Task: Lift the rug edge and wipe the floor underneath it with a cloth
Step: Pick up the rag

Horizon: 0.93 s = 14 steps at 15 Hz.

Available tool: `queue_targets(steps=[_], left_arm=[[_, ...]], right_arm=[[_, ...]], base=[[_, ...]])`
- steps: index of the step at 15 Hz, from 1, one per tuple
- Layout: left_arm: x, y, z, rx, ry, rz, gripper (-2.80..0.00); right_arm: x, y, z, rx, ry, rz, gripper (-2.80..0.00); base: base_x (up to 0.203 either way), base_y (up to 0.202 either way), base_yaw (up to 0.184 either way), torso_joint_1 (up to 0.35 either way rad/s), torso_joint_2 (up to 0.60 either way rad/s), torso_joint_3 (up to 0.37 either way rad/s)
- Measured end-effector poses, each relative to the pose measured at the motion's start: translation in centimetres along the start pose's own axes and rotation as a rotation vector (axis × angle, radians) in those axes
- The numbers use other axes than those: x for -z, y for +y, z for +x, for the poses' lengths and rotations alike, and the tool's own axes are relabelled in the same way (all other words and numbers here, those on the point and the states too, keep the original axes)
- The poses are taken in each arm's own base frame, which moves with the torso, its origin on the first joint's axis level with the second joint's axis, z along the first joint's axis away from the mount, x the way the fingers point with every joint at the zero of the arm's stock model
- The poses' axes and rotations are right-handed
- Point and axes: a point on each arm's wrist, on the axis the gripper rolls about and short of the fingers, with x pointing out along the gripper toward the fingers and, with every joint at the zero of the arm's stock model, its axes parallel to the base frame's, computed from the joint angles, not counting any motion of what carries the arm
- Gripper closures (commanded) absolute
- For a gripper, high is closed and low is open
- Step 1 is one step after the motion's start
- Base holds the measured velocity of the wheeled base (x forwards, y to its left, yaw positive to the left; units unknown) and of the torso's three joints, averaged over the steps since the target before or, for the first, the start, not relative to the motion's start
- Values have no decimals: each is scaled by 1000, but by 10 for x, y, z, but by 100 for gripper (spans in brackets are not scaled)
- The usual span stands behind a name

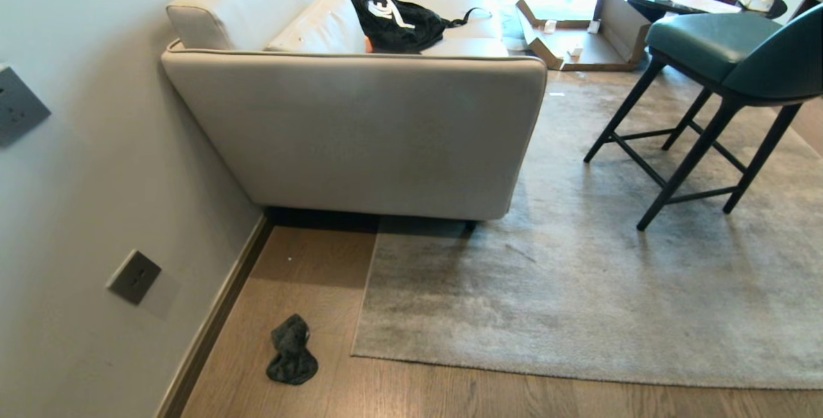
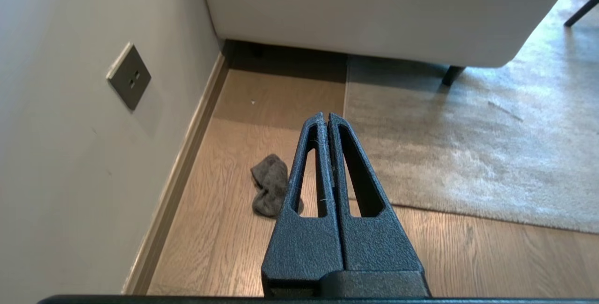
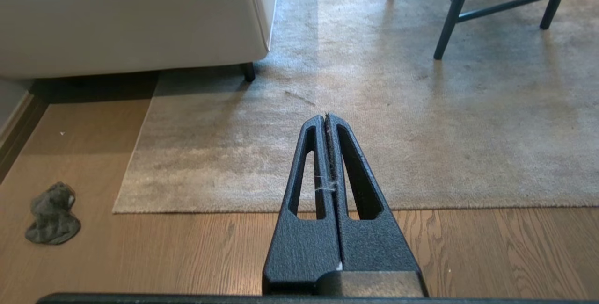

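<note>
Starting out, we hold our left pincer [image 2: 326,118] and right pincer [image 3: 325,118] pressed together and empty above the floor [image 1: 411,399], so next we must grab the cloth [image 1: 292,359] lying near the rug edge [image 1: 360,315].

Floor [image 1: 321,399]: wood-grain planks, brown, low satin sheen, dark grain lines evident. Rug edge [image 1: 363,315]: short-pile textile, pale grey with darker mottling, matt. Cloth [image 1: 292,360]: soft dark grey fabric, crumpled, fuzzy. Sofa [image 1: 360,135]: smooth off-white upholstery, faint sheen, piped seams. Chair [image 1: 720,45]: green padded seat, smooth; legs dark and matt. Left gripper [image 2: 326,119] and right gripper [image 3: 325,119]: black rough-textured plastic, matt, lint fibres on the right. Wall [image 1: 77,212]: smooth painted finish; socket plate [image 1: 134,276] brushed grey
</note>
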Motion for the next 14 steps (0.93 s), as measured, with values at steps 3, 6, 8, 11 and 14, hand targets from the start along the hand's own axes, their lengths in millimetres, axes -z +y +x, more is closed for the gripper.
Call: queue_targets(steps=[3,6,8,11,14], left_arm=[[0,0,0,0,-1,-1,0],[0,0,0,0,-1,-2,0],[0,0,0,0,-2,-3,0],[0,0,0,0,-2,-5,0],[0,0,0,0,-2,-5,0]], right_arm=[[0,0,0,0,0,0,0],[0,0,0,0,-1,0,0],[0,0,0,0,0,0,0],[0,0,0,0,0,0,0],[0,0,0,0,0,0,0]], base=[[0,0,0,6,4,-197],[0,0,0,3,12,-198],[0,0,0,5,4,-197],[0,0,0,3,1,-194],[0,0,0,3,1,-197]])
